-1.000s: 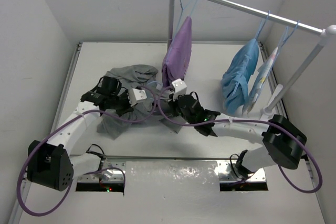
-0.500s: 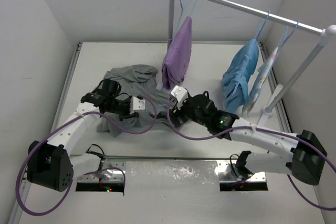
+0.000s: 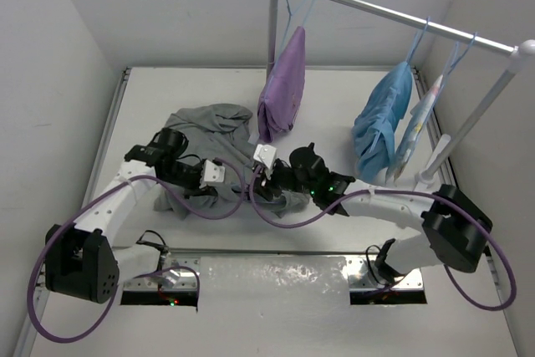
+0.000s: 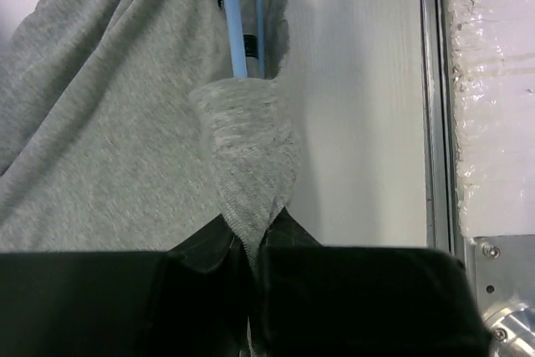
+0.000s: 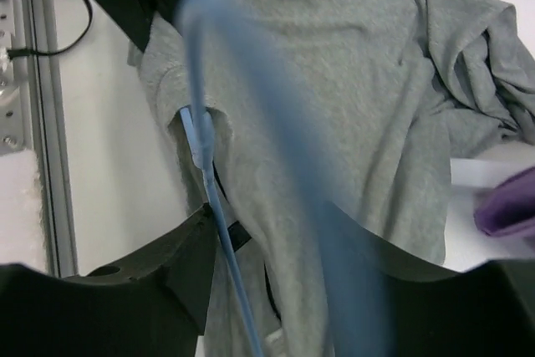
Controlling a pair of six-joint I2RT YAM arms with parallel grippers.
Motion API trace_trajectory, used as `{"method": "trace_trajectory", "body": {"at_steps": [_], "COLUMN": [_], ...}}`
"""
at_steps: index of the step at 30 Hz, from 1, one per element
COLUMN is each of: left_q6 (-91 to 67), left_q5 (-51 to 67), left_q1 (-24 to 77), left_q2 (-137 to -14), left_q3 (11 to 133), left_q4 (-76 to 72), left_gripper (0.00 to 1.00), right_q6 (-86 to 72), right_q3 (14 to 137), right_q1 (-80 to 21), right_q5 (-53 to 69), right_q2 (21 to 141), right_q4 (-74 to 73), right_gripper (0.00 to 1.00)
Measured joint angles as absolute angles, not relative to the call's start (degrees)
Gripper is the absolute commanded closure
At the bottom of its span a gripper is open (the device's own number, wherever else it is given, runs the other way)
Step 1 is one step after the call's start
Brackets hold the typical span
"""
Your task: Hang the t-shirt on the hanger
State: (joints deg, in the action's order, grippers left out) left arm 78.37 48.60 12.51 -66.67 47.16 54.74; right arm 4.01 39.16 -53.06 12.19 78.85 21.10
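You see a white table [image 3: 167,89] between white walls [image 3: 50,56], clothes rail [image 3: 393,14] behind. Left gripper [image 4: 251,236] pinches the t-shirt [image 4: 109,123]; right gripper [image 3: 269,183] gapes around the hanger [image 5: 207,181]

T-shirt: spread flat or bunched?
Bunched: t-shirt lies crumpled on the table, a fold pinched between the left fingers.

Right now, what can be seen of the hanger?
The hanger is thin pale-blue wire. In the right wrist view one strand runs up between the parted jaws of the right gripper and slips under the grey fabric of the t-shirt; a second is a blur near the lens. In the left wrist view two close strands with a small dark band vanish into a fabric opening.
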Motion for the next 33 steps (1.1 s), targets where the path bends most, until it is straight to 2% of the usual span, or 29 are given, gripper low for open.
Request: {"method": "trace_trajectory", "body": {"at_steps": [2,4,8,9,15,18,23,26,27,28,30,33], "left_q6": [79.42,80.09,82.24,82.96,87.18,90.11,93.51,94.24,94.24,94.24,93.51,92.12], "left_q5": [49.65,51.07,56.34,57.28,61.04,61.78,57.41,56.18,56.12,55.88,55.24,54.46], "left_q1": [11.44,11.03,10.48,10.46,9.15,6.96,-0.27,-1.98,-2.07,-2.07,-2.35,-2.72], "left_q2": [-67.2,-67.81,-69.06,-69.45,-73.06,-74.17,-75.07,-75.13,-75.13,-75.13,-75.11,-74.98], "left_q3": [47.97,48.86,50.09,50.28,51.24,52.58,54.33,54.48,54.54,54.65,54.81,54.87], "left_q4": [56.01,56.97,57.08,57.34,59.2,62.46,66.72,67.33,67.46,67.57,67.16,65.39], "left_gripper": [1.0,1.0,1.0,1.0,0.98,0.78,0.62,0.62,0.64,0.73,0.75,0.58], "right_q6": [3.6,3.22,0.89,-0.08,-3.92,-3.01,1.43,4.38,5.19,5.98,7.44,9.32], "right_q3": [39.22,39.4,38.04,37.3,33.58,32.42,28.56,28.53,28.69,28.97,30.15,31.97], "right_q1": [-52.47,-52.21,-51.96,-51.77,-50.04,-49.78,-47.31,-47.51,-47.64,-47.7,-47.7,-47.7], "right_q5": [14.15,15.35,20.01,21.12,25.54,24.36,19.51,18.0,17.69,17.3,16.51,15.42], "right_q2": [81.3,83.94,87.18,87.24,86.56,83.29,73.28,68.77,67.59,66.74,65.45,63.81], "right_q4": [24.1,25.91,30.13,31.24,37.6,36.01,27.4,21.54,19.51,17.61,13.56,8.91], "right_gripper": [0.49,0.53,0.83,1.0,1.0,1.0,1.0,1.0,1.0,1.0,1.0,1.0]}}
